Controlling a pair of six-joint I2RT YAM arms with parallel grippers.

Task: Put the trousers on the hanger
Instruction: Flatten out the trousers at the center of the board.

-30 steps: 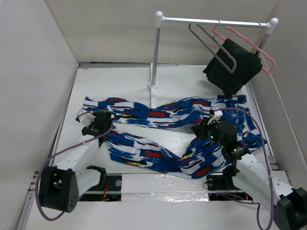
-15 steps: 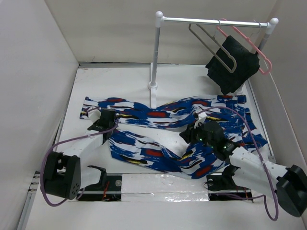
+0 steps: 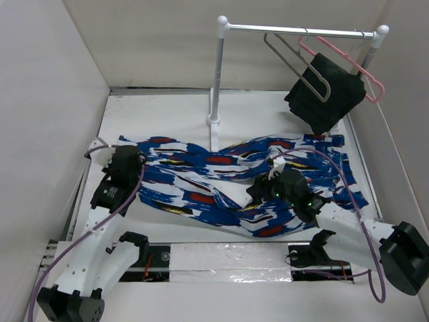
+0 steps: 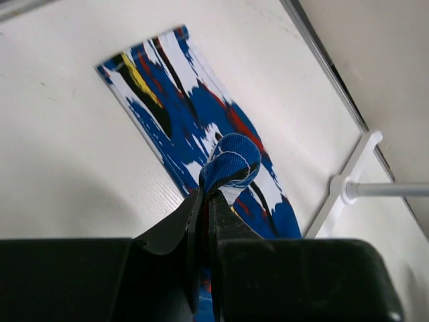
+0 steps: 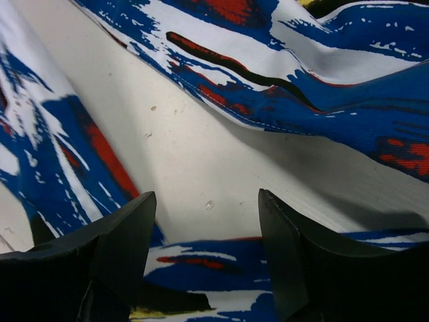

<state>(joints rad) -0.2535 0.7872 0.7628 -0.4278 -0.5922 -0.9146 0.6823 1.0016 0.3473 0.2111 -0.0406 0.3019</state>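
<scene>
The printed trousers lie spread across the white table, both legs running left to right. My left gripper is at their left end, shut on a bunched fold of the trousers, with the jaws pressed together on the cloth. My right gripper hovers over the middle of the trousers, open; bare table and trousers show between its fingers, which hold nothing. The grey wire hanger hangs from the rail at the back right, far from both grippers.
A white rail stand rises just behind the trousers, its bar carrying a pink hanger with a black cloth. White walls close in on the left, back and right. The arm bases sit at the near edge.
The left gripper moved onto the trousers' left end and shut on a fold. The right gripper opened, let go of the fabric and shifted left. The near leg has been dragged and reshaped.
</scene>
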